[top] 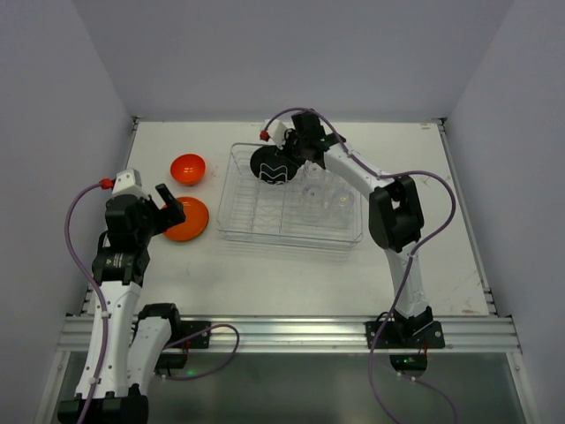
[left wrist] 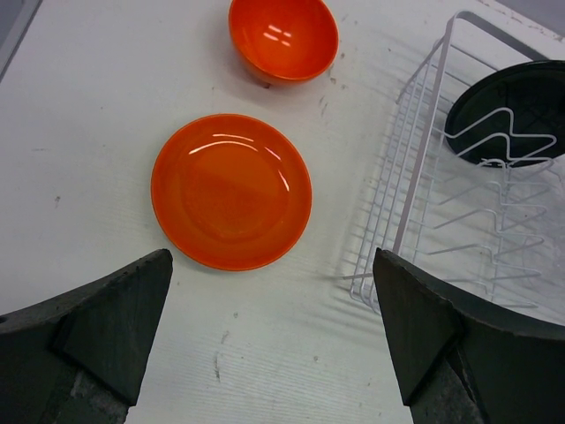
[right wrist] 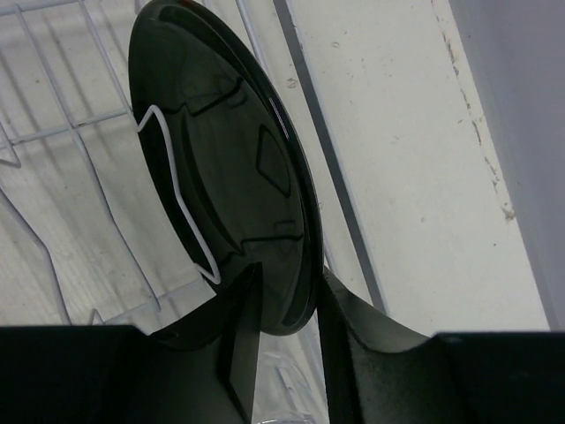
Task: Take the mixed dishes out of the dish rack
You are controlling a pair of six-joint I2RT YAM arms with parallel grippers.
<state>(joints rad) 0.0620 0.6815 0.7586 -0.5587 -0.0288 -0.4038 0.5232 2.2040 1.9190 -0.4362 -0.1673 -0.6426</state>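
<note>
The dish rack (top: 231, 221), a white wire basket with wire dividers, stands mid-table. A black plate (top: 274, 165) stands on edge in its far left corner. My right gripper (top: 288, 150) is closing on the black plate's rim (right wrist: 221, 159), one finger (right wrist: 243, 327) on each face. Clear tumblers (top: 322, 200) sit in the rack's right half. A red-orange plate (top: 187, 219) and a small orange bowl (top: 188, 168) lie on the table left of the rack. My left gripper (top: 168, 208) is open and empty above the table by the red-orange plate (left wrist: 231, 190).
The left wrist view shows the bowl (left wrist: 283, 35) beyond the plate, and the rack's wire corner (left wrist: 397, 230) to the right with the black plate (left wrist: 512, 110) inside. White walls enclose the table on three sides.
</note>
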